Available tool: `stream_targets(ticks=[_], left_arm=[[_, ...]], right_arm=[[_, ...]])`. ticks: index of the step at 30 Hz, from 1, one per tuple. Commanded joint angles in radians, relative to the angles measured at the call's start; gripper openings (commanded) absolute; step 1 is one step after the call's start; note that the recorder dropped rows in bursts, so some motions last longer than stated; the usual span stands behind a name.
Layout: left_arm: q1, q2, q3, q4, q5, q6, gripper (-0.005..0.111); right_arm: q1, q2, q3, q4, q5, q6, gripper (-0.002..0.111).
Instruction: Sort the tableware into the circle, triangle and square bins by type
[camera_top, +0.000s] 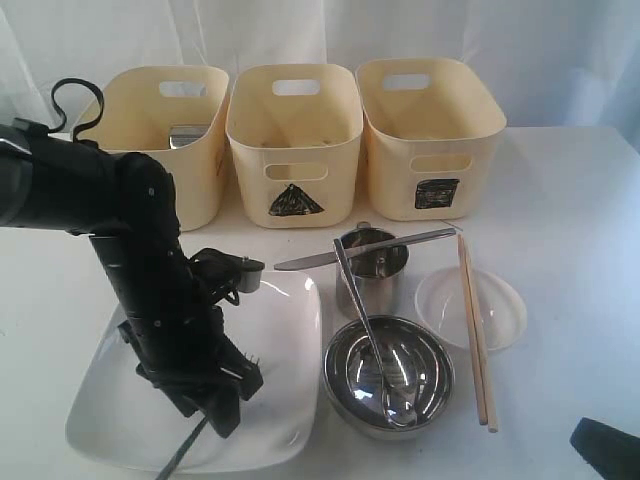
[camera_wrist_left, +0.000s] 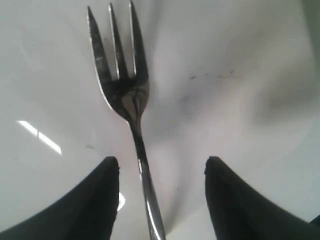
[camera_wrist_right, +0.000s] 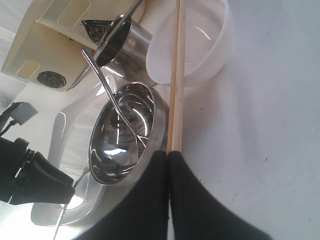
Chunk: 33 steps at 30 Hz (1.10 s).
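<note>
Steel fork (camera_wrist_left: 122, 90) lying on the large white square plate (camera_top: 290, 400), its handle between the wide-spread jaws of the left gripper (camera_wrist_left: 162, 161), untouched (right gripper (camera_wrist_right: 168, 156) pressed closed, empty, near the steel bowl (camera_wrist_right: 107, 150)).

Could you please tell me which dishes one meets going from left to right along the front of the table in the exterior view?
Large white square plate → steel bowl → clear round dish. The steel cup and chopsticks overlap these, so I leave them out.

Cream bins (camera_top: 293, 150) bear black shape marks (camera_top: 294, 202); the plate (camera_top: 290, 385) is white, the bowl (camera_top: 343, 395) silvery, chopsticks (camera_top: 475, 330) pale wood.
</note>
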Motion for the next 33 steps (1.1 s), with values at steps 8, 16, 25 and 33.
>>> stream_targets(ticks=[8,16,25,33], left_arm=[[-0.004,-0.009,0.007,0.003,0.011,-0.009,0.056],[-0.004,-0.009,0.042,0.003,-0.011,-0.011,0.056],[-0.004,-0.009,0.044,-0.005,-0.010,-0.011,0.056],[-0.004,-0.009,0.044,-0.007,0.010,-0.013,0.054]], right_arm=[[0.004,-0.007,0.005,-0.005,-0.005,0.001,0.000],[0.004,-0.007,0.005,-0.005,-0.005,0.001,0.000],[0.004,-0.007,0.005,-0.005,-0.005,0.001,0.000],[0.004,-0.007,0.005,-0.005,-0.005,0.001,0.000]])
